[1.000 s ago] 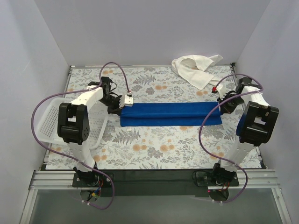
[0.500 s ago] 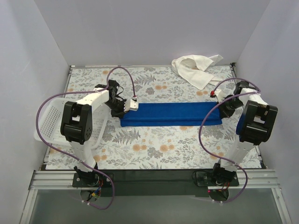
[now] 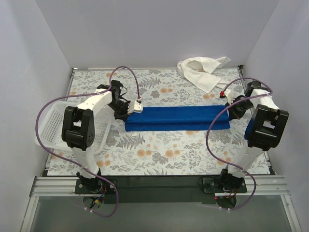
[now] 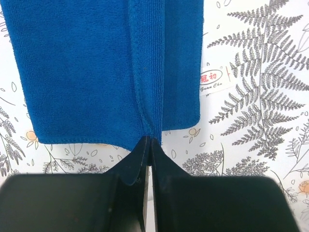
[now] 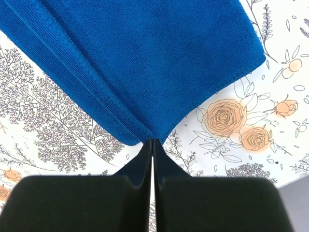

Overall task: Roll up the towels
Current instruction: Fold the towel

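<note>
Blue towel (image 3: 176,118) is lying mid-table as a long folded strip, left gripper (image 4: 148,145) pinching its nine-o'clock end, right gripper (image 5: 152,144) its three-o'clock end, likely straightening it for rolling; white towel (image 3: 203,70) is lying crumpled at one o'clock.

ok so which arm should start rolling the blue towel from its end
Left, probably. The left gripper pinches the short edge of the blue towel and faces straight along the strip. The right gripper pinches only a corner, at an angle.
</note>
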